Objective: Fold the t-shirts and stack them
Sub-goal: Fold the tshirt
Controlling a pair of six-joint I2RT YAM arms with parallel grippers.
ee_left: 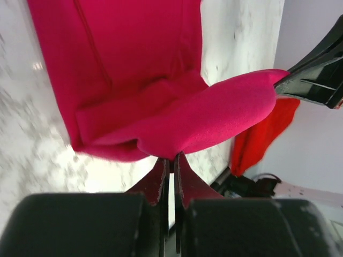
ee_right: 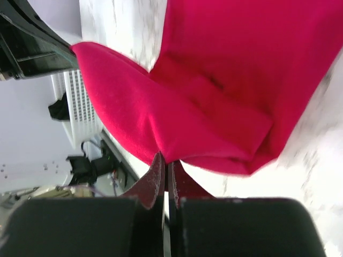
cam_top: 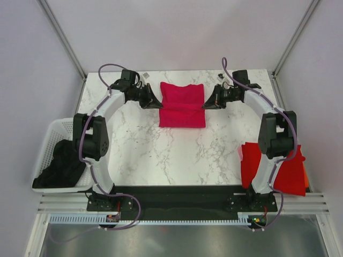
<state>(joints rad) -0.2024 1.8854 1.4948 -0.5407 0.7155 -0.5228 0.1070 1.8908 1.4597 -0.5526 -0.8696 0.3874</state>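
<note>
Crimson-pink t-shirt (cam_top: 182,104) lies folded into a rough rectangle at far centre of the marble tabletop (cam_top: 161,155), btwn the two arms. Left gripper (cam_top: 157,103) is at the shirt's left edge and right gripper (cam_top: 206,104) at its right edge, facing each other across the cloth.

Left wrist view: the left gripper's fingers (ee_left: 161,179) are pressed together w/ a fold of the pink cloth pinched at their tips. The lifted edge arcs from there across to the right gripper (ee_left: 292,85), which grips its other end. Rest of the shirt lies flat on the marble underneath, one layer over another.

Right wrist view shows the same from the other side: fingers (ee_right: 153,179) closed tight on the pink edge, and the raised strip runs over to the left gripper (ee_right: 61,53). So both tools are clamped narrow on the same shirt edge, one at each end.

Red t-shirt (cam_top: 273,166) sits at the near right corner by the right arm's base, draped partly over the table edge. A thin orange strip (cam_top: 306,179) shows along its right side, prob. an orange shirt underneath, though too little shows to be sure.

White basket (cam_top: 53,139) is at the table's left side beside the left arm, w/ dark cloth (cam_top: 59,166) heaped inside.
</note>
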